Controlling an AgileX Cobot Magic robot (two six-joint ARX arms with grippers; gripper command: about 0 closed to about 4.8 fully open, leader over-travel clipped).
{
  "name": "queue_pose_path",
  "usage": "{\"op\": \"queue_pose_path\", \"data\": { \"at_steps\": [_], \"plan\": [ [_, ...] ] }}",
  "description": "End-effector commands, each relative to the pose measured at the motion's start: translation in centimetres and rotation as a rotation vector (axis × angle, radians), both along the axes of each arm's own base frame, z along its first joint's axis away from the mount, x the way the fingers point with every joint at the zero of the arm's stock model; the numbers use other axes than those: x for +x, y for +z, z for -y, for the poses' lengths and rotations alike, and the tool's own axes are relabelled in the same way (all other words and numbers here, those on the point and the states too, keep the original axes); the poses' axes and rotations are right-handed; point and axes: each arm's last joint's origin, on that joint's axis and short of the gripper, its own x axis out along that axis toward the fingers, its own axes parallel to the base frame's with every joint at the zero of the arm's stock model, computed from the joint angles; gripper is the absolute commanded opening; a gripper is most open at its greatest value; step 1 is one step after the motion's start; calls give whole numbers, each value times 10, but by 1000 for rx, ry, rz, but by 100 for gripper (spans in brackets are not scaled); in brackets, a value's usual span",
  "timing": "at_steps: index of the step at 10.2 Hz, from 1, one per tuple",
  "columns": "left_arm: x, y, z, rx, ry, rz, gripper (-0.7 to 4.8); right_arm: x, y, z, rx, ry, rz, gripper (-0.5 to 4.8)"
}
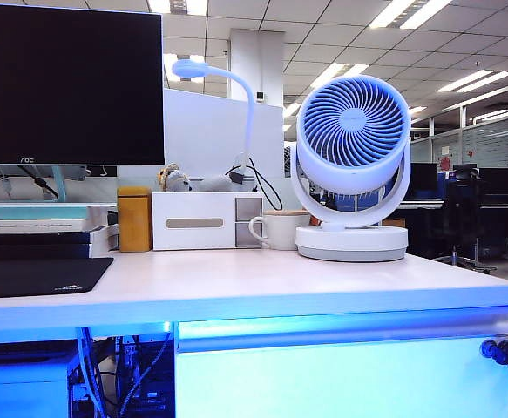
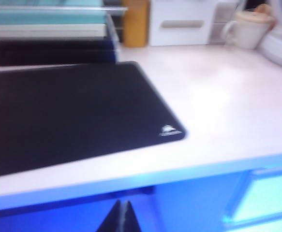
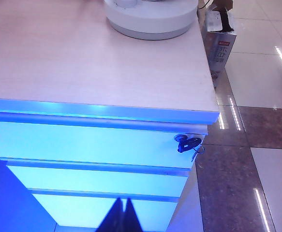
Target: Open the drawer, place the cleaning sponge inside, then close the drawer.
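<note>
Wide white, blue-lit drawer (image 3: 92,142) shut flush under the pale wooden desktop (image 3: 82,58), black knob with key (image 3: 186,143) at its edge. Left gripper (image 2: 121,217) with fingers pressed together, empty, hanging in front of the desktop's front edge, a little above desk level — well apart from the drawer. Right gripper (image 3: 123,217) likewise closed on nothing, hanging out in front of the desk, higher than the knob and apart from it. On the desktop behind: small white organizer box (image 1: 206,221) with a grey slot, contents hidden; white mug (image 1: 280,231) beside it — inside unreadable. Cleaning sponge nowhere visible.
</note>
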Motion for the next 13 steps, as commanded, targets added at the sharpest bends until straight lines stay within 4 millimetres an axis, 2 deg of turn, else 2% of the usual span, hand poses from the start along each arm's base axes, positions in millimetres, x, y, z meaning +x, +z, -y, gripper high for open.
{"op": "queue_pose_path", "data": {
  "at_steps": [1,2,3,8,9,10,12,13],
  "plan": [
    [0,-3,-6,72,48,-24,-6,0,2,0,10,0,17,0],
    [0,-3,-11,69,100,-23,-5,0,2,0,10,1,17,0],
    [0,-3,-12,34,114,-22,39,0,3,0,10,1,17,0],
    [0,-3,-11,33,103,-22,39,1,-3,1,3,-39,57,0],
    [0,-3,-11,33,103,-22,39,0,-12,3,0,-93,100,0],
    [0,-3,-11,33,103,-22,39,-3,-55,14,-6,-273,192,0],
    [0,-3,-11,33,102,-22,39,0,-59,29,48,-232,179,0],
    [0,-3,-11,33,102,-22,39,-1,-59,33,59,-273,178,0]
  ]
}}
